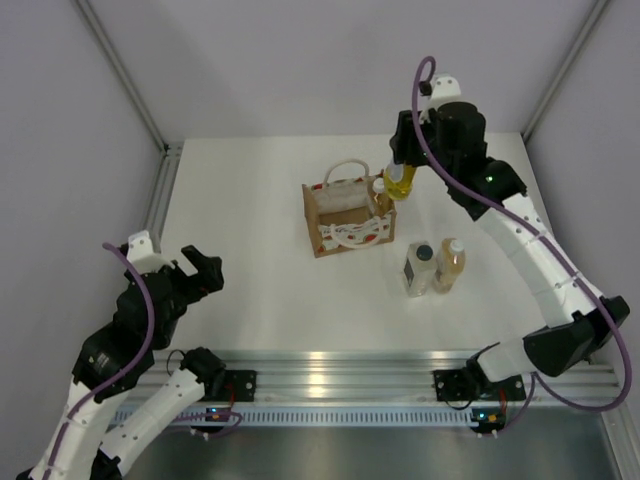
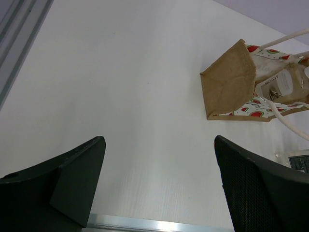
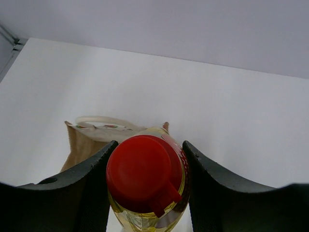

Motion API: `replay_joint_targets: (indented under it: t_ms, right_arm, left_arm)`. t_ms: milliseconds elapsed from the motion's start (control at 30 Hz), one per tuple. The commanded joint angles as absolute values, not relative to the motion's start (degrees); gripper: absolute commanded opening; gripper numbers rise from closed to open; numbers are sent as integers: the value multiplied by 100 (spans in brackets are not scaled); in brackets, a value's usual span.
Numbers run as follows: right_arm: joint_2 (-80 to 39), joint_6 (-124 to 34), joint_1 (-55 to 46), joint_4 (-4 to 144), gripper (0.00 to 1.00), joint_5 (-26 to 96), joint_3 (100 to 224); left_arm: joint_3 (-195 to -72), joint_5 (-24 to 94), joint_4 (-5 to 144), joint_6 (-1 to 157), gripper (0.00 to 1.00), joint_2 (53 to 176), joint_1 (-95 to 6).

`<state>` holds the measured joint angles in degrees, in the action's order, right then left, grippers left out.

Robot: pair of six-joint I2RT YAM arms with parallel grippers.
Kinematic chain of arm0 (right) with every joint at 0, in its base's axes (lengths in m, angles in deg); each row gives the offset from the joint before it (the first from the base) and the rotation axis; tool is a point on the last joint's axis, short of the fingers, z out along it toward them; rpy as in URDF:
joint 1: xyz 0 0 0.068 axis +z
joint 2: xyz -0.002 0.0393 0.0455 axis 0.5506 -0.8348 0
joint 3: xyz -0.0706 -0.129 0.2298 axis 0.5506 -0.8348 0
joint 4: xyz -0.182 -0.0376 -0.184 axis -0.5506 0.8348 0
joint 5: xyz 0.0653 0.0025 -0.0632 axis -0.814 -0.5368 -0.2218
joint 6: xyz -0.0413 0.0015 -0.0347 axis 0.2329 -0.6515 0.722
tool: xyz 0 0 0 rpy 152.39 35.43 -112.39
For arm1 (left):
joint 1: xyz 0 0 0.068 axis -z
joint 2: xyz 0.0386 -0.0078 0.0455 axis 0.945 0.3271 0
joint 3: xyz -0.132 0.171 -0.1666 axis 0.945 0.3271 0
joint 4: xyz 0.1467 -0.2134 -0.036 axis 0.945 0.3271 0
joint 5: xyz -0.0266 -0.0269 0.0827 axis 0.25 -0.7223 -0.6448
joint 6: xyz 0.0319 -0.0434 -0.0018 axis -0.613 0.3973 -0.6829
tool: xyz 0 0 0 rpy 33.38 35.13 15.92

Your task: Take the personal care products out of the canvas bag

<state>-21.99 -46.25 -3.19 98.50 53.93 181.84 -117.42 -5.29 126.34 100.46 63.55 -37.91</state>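
The tan canvas bag (image 1: 346,214) (image 2: 231,81) (image 3: 79,142) stands mid-table with white looped handles; one amber bottle (image 2: 285,87) lies inside it. My right gripper (image 1: 400,172) (image 3: 147,159) is shut on the yellow bottle with the red cap (image 1: 400,184) (image 3: 145,179), holding it in the air just above the bag's right end. A clear squarish bottle with a dark cap (image 1: 419,269) and an amber bottle with a white cap (image 1: 450,265) stand on the table right of the bag. My left gripper (image 1: 188,270) (image 2: 159,179) hangs open near the front left, nothing between its fingers.
A metal rail (image 1: 330,365) runs along the table's near edge, with both arm bases on it. Grey walls and frame posts (image 1: 125,75) close in the back and sides.
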Motion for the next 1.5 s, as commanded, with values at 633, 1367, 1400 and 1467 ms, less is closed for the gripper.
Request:
replay_joint_targets:
  t_ms: [633,1367,1400,1467]
  right_arm:
    - [-900,-4226,-3288,5959,0,4127,14577]
    - [-3186,-3524,-3182,4749,4,2570,14663]
    - [-3213,-3479,-3174,4899,11,2501,14794]
    - [-3265,-3461,-3165,5163,18,2605,14918]
  left_arm:
    - [-11707,-582,12517,10052,98,6189,-3786]
    - [-11681,-547,12464,10008,98,6180,-3777]
    - [-11681,-547,12464,10008,98,6180,-3786]
    - [-11681,-538,12464,10008,98,6180,-3786]
